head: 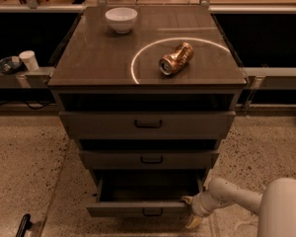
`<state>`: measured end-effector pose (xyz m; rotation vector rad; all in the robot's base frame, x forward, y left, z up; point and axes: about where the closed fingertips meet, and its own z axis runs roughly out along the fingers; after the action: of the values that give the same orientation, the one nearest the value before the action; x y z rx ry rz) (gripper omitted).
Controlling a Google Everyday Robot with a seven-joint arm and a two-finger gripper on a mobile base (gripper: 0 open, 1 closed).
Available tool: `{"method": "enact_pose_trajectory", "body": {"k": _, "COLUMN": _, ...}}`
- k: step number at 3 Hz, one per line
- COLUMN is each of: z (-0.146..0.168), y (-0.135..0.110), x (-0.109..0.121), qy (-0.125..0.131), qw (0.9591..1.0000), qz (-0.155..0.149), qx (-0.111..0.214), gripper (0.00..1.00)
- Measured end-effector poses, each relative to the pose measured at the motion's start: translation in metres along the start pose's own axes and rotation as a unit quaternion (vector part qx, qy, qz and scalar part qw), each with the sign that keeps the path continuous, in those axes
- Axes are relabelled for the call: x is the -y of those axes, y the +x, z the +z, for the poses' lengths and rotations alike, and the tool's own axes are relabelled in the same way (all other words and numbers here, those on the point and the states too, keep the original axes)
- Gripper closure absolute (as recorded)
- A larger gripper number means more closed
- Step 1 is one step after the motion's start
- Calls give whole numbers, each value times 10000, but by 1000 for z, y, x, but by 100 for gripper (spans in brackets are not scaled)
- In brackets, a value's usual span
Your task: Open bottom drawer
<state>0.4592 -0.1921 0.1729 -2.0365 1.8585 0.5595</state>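
The bottom drawer (pixel 138 209) of the grey-brown cabinet is pulled out, showing a dark plain box inside; its small dark handle (pixel 152 212) sits at the centre of the front. My gripper (pixel 190 210) is at the drawer's right front corner, at the end of the white arm (pixel 237 196) that comes in from the lower right. One pale fingertip (pixel 187 200) touches the top edge of the drawer front, another hangs below it near the floor.
The middle drawer (pixel 149 159) and the top drawer (pixel 147 124) are shut. On the cabinet top lie a tipped can (pixel 176 58) and a white bowl (pixel 121 19). A white cup (pixel 28 60) stands on a shelf at left. Speckled floor surrounds the cabinet.
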Motion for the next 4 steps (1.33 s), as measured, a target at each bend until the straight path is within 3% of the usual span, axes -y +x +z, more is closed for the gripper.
{"method": "enact_pose_trajectory", "body": {"k": 1, "z": -8, "y": 4, "x": -20, "qy": -172, "qw": 9998, "qz": -3, "qx": -54, "gripper": 50}}
{"method": "enact_pose_trajectory", "body": {"k": 2, "z": -21, "y": 7, "x": -35, "qy": -256, "qw": 9997, "qz": 20, "qx": -33, "gripper": 49}}
{"method": "enact_pose_trajectory", "body": {"k": 3, "z": -42, "y": 7, "x": -41, "qy": -95, "qw": 9998, "qz": 85, "qx": 131, "gripper": 32}}
{"method": "enact_pose_trajectory", "body": {"k": 4, "z": -88, "y": 5, "x": -36, "qy": 402, "qw": 9980, "qz": 224, "qx": 444, "gripper": 2}}
